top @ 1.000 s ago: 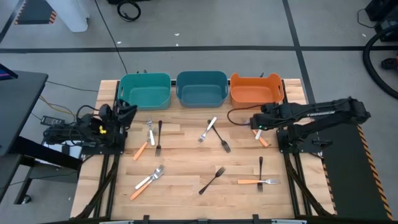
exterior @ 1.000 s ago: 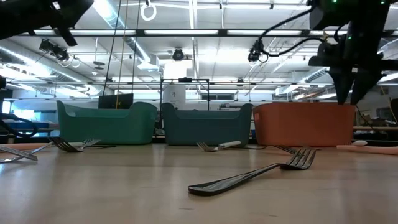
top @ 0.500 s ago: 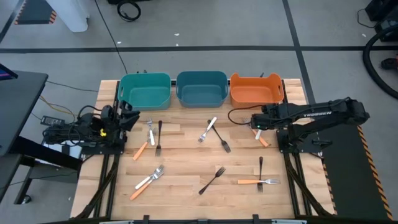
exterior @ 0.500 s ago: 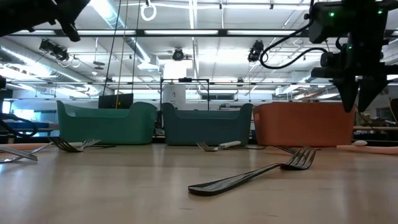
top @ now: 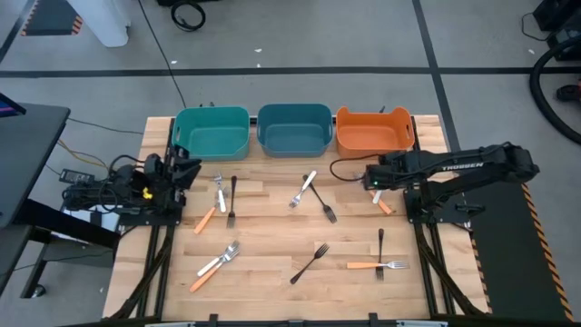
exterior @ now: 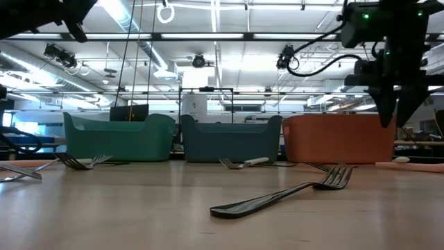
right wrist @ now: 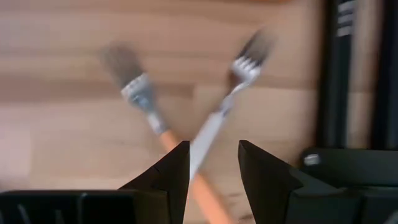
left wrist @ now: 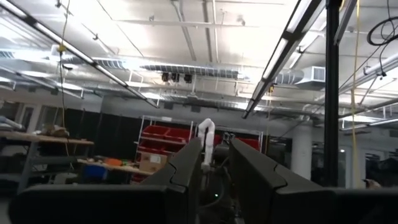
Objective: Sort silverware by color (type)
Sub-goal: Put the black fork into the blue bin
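Silverware lies scattered flat on the wooden table: black forks, a white fork, orange-handled pieces. My right gripper hangs open, pointing down, above a white fork that crosses an orange-handled piece; it is clear of both. My left gripper waits at the table's left edge, tipped upward, open, with nothing between its fingers.
Three bins stand in a row along the far edge: teal, blue, orange. In the low view a black fork lies nearest, in front of the bins. Cables lie beside the left arm's base.
My left gripper has turned a little where it stands. No piece of silverware has moved.
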### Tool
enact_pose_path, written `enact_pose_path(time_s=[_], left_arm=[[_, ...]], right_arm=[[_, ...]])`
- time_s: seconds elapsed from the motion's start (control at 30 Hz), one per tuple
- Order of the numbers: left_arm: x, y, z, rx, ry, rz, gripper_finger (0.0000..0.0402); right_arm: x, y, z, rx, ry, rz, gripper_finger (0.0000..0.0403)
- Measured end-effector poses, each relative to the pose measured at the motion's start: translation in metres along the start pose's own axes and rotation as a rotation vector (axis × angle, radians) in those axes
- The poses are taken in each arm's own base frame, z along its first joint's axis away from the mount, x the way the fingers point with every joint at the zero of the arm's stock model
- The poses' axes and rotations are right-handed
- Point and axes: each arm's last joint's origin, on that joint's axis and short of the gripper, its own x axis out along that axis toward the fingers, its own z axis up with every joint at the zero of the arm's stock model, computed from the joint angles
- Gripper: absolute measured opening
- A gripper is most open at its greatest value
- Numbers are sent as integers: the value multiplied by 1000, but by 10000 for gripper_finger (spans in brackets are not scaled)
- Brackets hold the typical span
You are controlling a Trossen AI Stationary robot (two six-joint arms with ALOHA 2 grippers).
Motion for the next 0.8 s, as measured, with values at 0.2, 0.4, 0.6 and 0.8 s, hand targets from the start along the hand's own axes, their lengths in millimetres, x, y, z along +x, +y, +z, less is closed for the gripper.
enact_pose_path(time_s=[0.2, 0.4, 0.6, 0.8], left_arm=[[0, 0, 3, 4, -25, 4, 91], [0, 0, 3, 4, -32, 4, 91], [0, 0, 4, 41, -45, 4, 91], [0, 1, 4, 50, -45, 39, 91]], right_arm=[[9, 22, 2, -188, -9, 95, 145], [24, 30, 2, -351, -9, 3, 145], [39, 40, 1, -420, 22, -24, 145], [44, 66, -3, -401, 52, 203, 145]])
